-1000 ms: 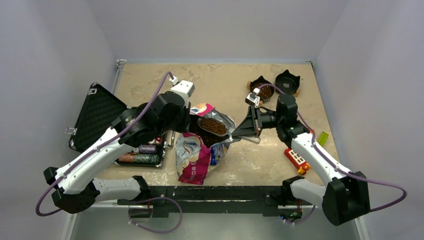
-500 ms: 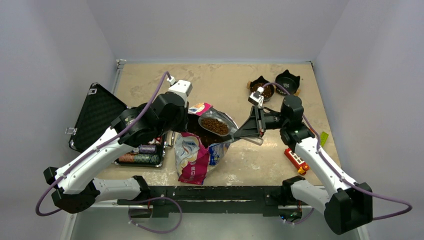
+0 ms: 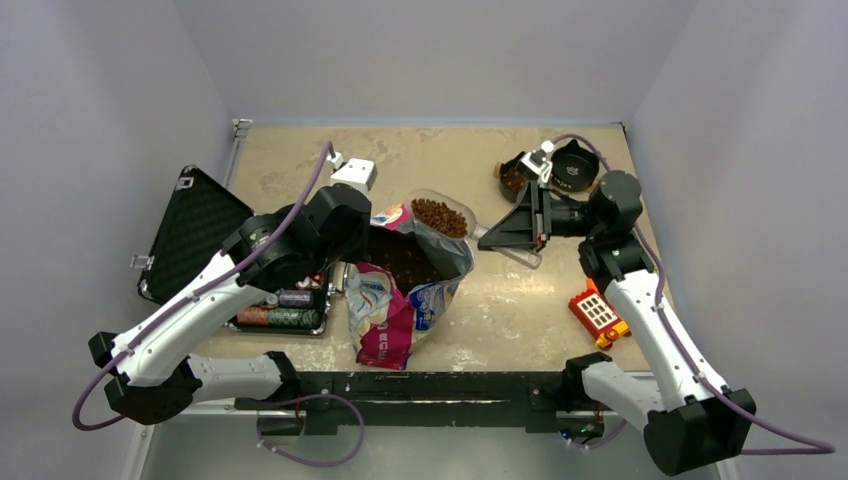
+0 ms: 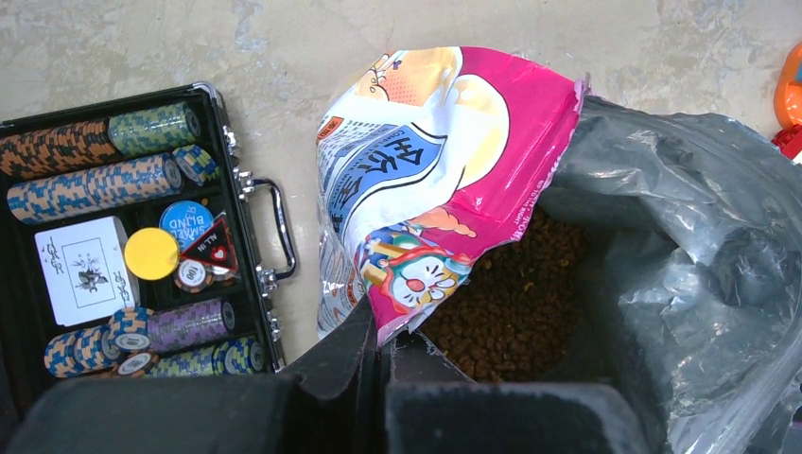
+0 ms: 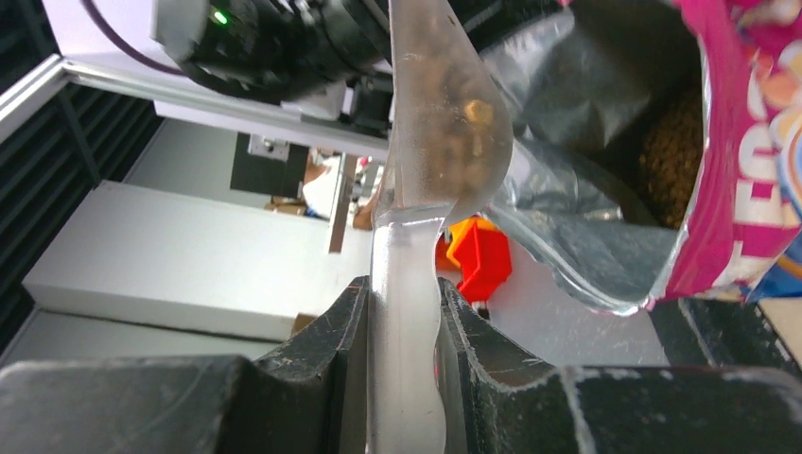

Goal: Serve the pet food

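Up at the open mouth of the bag (image 3: 405, 290), the left hand (image 4: 381, 352) is pinched shut on the pink printed rim. It draws the foil up and back, so the mouth gapes and the silver lining stands clear of the brown kibble (image 4: 515, 307) heaped inside. That grip looks meant to steady the bag and hold the opening wide for scooping.

Just above the bag's far lip hangs a clear plastic scoop (image 3: 440, 215), its bowl level and loaded with pellets. The right hand (image 5: 405, 312) is clamped on the scoop's flat handle, a finger on each side. Holding it level is, I judge, what stops the load from spilling.

Beyond the bag, off toward the right arm's side, two black bowls stand side by side. The nearer bowl (image 3: 502, 172) has kibble in it; the farther bowl (image 3: 575, 165) looks empty. So pet food lies in three places: bag, scoop and one bowl.

My reading is that the step in hand is carrying a scoopful from bag to bowl. The next move calls for a level carry and then a tilt over a bowl.

On the bag's other side, an open case of poker chips (image 3: 285, 308) sits on the surface (image 3: 500, 310), no part of this job. A red toy (image 3: 597, 312) lies on the bowl side of the bag, nearer the arm bases.
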